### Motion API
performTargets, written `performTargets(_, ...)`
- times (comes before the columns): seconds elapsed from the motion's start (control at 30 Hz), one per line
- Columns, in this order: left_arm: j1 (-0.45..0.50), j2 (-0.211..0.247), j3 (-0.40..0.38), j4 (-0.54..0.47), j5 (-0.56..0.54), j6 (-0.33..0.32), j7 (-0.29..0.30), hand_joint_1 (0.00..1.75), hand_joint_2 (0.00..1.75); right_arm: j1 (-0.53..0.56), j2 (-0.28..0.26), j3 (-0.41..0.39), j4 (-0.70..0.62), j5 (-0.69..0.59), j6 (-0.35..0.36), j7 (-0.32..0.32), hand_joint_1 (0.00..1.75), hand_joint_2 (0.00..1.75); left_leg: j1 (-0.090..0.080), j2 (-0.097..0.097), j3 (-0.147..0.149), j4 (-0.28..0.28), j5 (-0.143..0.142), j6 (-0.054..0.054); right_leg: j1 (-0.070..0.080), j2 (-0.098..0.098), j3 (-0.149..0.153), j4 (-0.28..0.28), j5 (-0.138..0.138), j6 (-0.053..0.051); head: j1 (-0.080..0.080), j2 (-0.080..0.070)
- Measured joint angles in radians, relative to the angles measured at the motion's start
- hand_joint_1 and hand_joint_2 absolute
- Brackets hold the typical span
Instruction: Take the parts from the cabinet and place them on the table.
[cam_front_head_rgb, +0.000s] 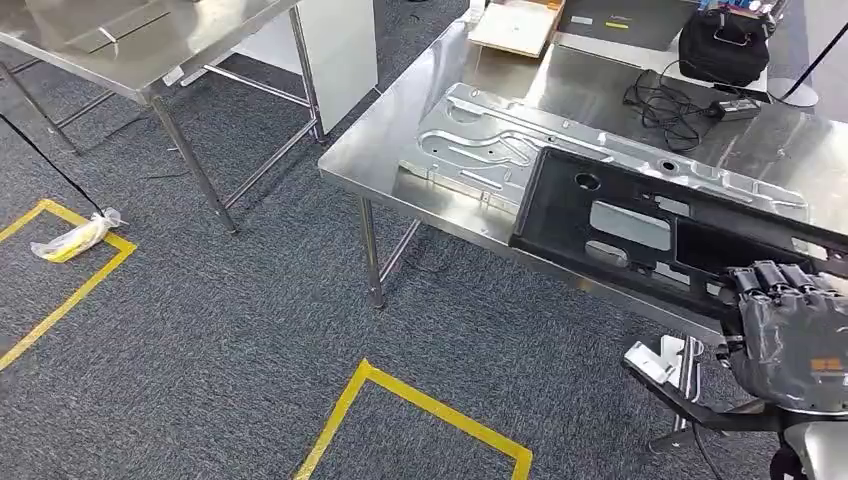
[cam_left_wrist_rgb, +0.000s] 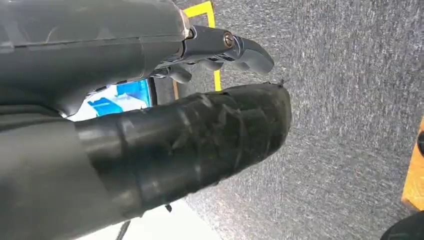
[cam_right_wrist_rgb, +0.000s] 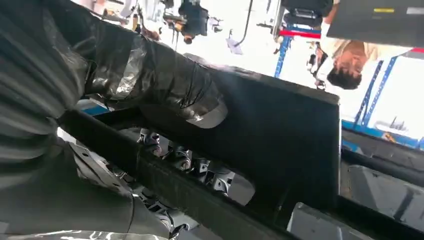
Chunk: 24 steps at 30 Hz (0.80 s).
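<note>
On the steel table at right, a silver stamped panel already lies flat near the front edge, so one part looks delivered; the black panel sits partly over the silver one, its near edge overhanging the table front; the right hand grips that near edge, and the right wrist view shows the thumb pressed on one face with darker fingers curled under the rim; so this second part is at the table but, as I read it, not yet released; what's left looks like sliding it fully on, letting go, then going back for any further parts; the cabinet isn't visible, so I can't say how many remain.

Left hand hangs over grey carpet, thumb big in its wrist view; nothing seen in it, but whether the fingers are spread or curled I cannot tell.

Around: a black bag and a tangle of cable at the back of the table, a flat cardboard box at the far corner; all well apart from the panels, so not blocking; a second steel table stands to the left; yellow floor tape marks the carpet, with a crumpled wrapper on one taped corner; a person is in the background of the right wrist view.

Main risk, my judgement: overhang, the black panel could tip off if released where it is.
</note>
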Motion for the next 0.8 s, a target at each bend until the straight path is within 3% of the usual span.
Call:
performTargets(0.13,0.002,0.000,0.004,0.002,0.008,-0.014,-0.002,0.00,0.00,-0.004,-0.074,0.081,0.006,0.000,0.022,0.151,1.75,1.75,0.000,0.000,0.000,0.000,0.000,0.000,0.000,0.000,0.000,0.000,0.000,0.000,0.000,0.000)
performTargets(0.2,0.003,0.000,0.004,0.002,0.012,-0.015,0.000,0.00,0.00,-0.012,-0.108,0.126,0.012,0.000,0.031,0.194,1.75,1.75,0.000,0.000,0.000,0.000,0.000,0.000,0.000,0.000,0.000,0.000,0.000,0.000,0.000,0.000)
performTargets(0.37,0.004,0.000,0.003,0.002,0.009,-0.015,-0.005,0.00,0.00,-0.041,-0.147,0.196,0.025,0.000,0.039,0.188,1.75,1.75,-0.002,0.000,0.000,0.002,0.000,0.000,-0.002,0.001,0.000,0.000,0.002,0.003,0.000,0.000)
performTargets(0.63,-0.004,0.000,0.018,0.003,-0.012,-0.011,-0.034,0.00,0.00,-0.099,-0.150,0.249,0.052,0.000,0.041,0.152,1.75,1.75,-0.006,-0.001,-0.003,0.009,-0.001,0.007,-0.007,0.000,0.000,-0.001,0.003,0.012,0.000,0.000)
performTargets(0.7,-0.005,0.000,0.021,0.003,-0.014,-0.011,-0.038,0.00,0.00,-0.099,-0.152,0.249,0.054,0.000,0.039,0.151,1.75,1.75,-0.007,0.000,-0.003,0.006,0.000,0.014,-0.007,0.003,0.001,-0.008,0.006,0.018,0.000,0.000)
performTargets(0.73,-0.005,0.000,0.021,0.003,-0.014,-0.011,-0.039,0.00,0.00,-0.096,-0.156,0.246,0.054,0.000,0.036,0.143,1.75,1.75,0.000,0.002,0.007,-0.010,0.008,0.024,-0.006,0.003,0.001,-0.008,0.004,0.023,0.000,0.000)
performTargets(0.77,-0.005,0.000,0.021,0.003,-0.016,-0.011,-0.040,0.00,0.00,-0.083,-0.156,0.234,0.055,0.000,0.026,0.123,1.75,1.75,0.003,0.007,0.012,-0.021,0.015,0.029,-0.009,-0.013,-0.001,0.009,-0.007,0.025,0.001,0.000)
performTargets(0.8,-0.004,0.000,0.021,0.003,-0.021,-0.011,-0.042,0.00,0.00,-0.071,-0.154,0.215,0.055,0.000,0.013,0.091,1.75,1.75,0.004,0.008,0.012,-0.024,0.017,0.034,-0.008,-0.025,-0.024,0.051,-0.038,0.027,0.000,0.000)
